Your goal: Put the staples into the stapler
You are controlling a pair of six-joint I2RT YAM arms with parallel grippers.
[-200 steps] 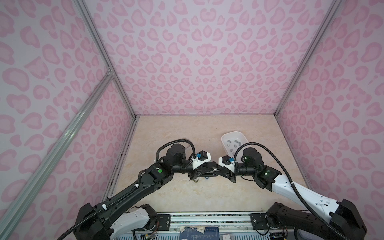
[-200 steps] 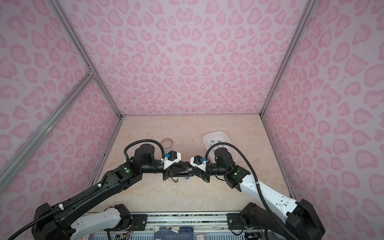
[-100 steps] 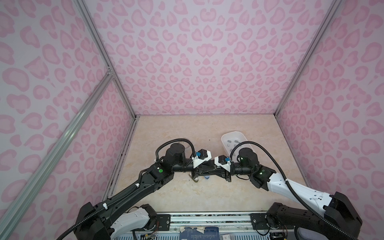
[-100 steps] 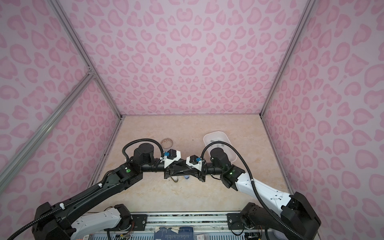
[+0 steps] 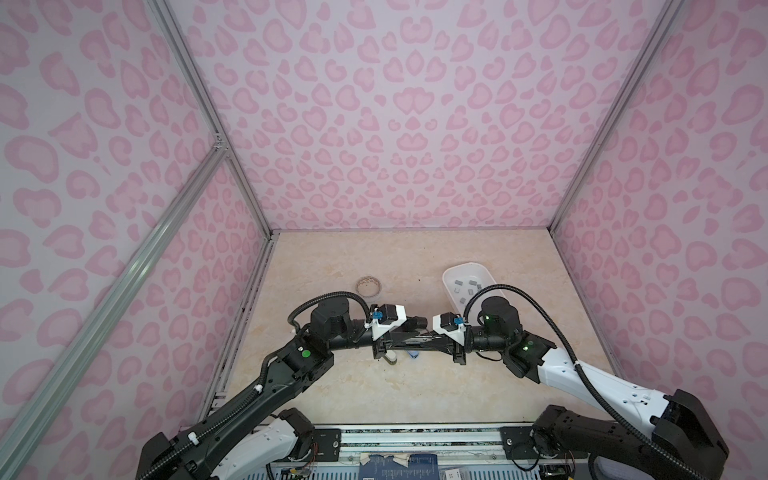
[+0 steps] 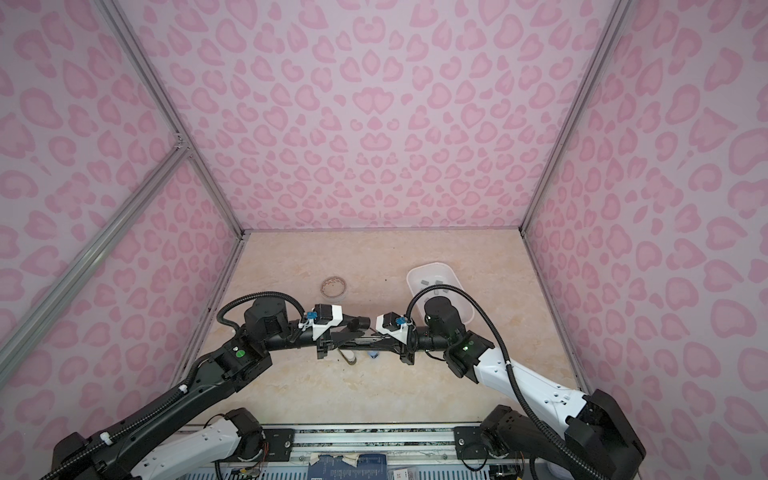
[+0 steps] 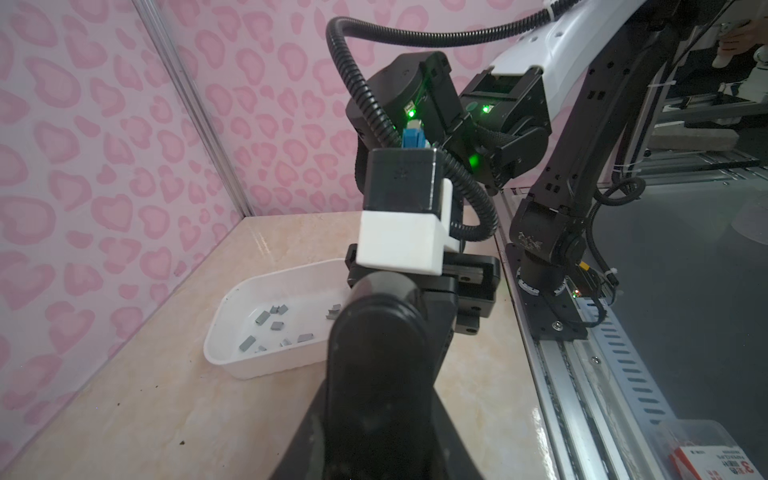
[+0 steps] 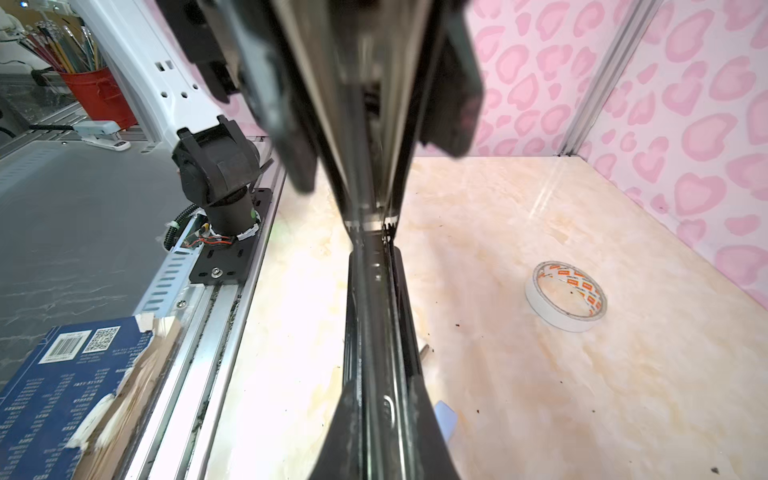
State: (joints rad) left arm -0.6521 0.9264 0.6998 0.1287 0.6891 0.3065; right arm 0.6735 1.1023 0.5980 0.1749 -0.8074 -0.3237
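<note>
As left gripper (image 5: 395, 341), right gripper (image 5: 444, 343) clamp stapler (image 5: 419, 341) — tabletop (image 5: 395, 395) nearly bare frontward

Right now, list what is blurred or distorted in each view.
Right wrist view: the stapler, close to the lens, is smeared out of focus; the tape roll is sharp. Left wrist view: tray and staples crisp. Both top views: wide-angle stretch, wall posts splayed outward.

Staples (image 5: 471, 284) lie in the tray (image 5: 451, 291) at right rear, tape roll (image 5: 368, 286) left of it, stapler (image 5: 413, 341) in front.
</note>
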